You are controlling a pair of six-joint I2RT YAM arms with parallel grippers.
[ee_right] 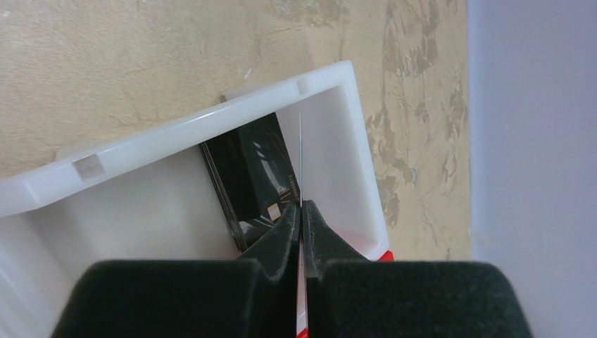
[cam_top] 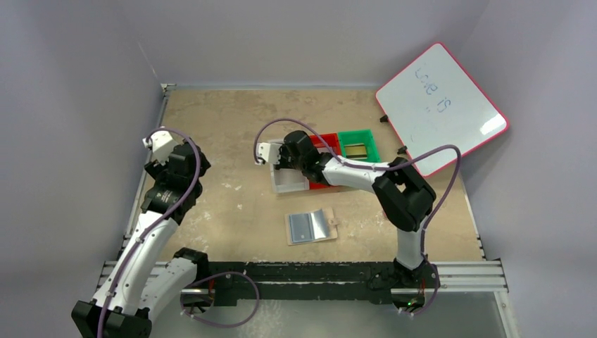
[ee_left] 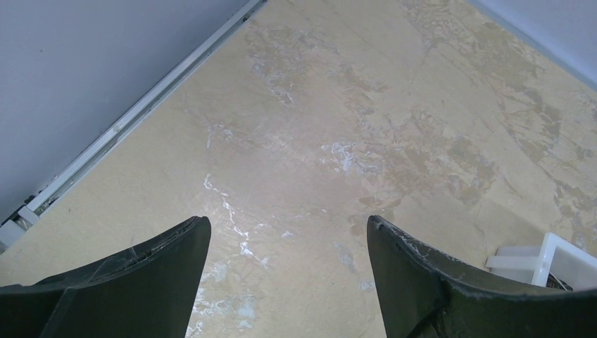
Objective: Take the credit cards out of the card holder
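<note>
The card holder (cam_top: 310, 227) lies open on the table in front of the arms, grey-blue lining up, with a tan tab at its right edge. My right gripper (cam_top: 280, 163) (ee_right: 301, 208) is shut on a thin credit card (ee_right: 300, 151), seen edge-on, and holds it upright over the clear white bin (cam_top: 290, 184) (ee_right: 211, 127). A black credit card (ee_right: 253, 176) leans inside that bin, just left of the held card. My left gripper (cam_top: 156, 149) (ee_left: 288, 225) is open and empty above bare table at the far left.
A red bin (cam_top: 326, 143) and a green bin (cam_top: 357, 145) stand to the right of the clear bin; something tan lies in the green one. A pink-framed whiteboard (cam_top: 442, 105) leans at the back right. A wall rail (ee_left: 134, 116) runs along the table's left edge.
</note>
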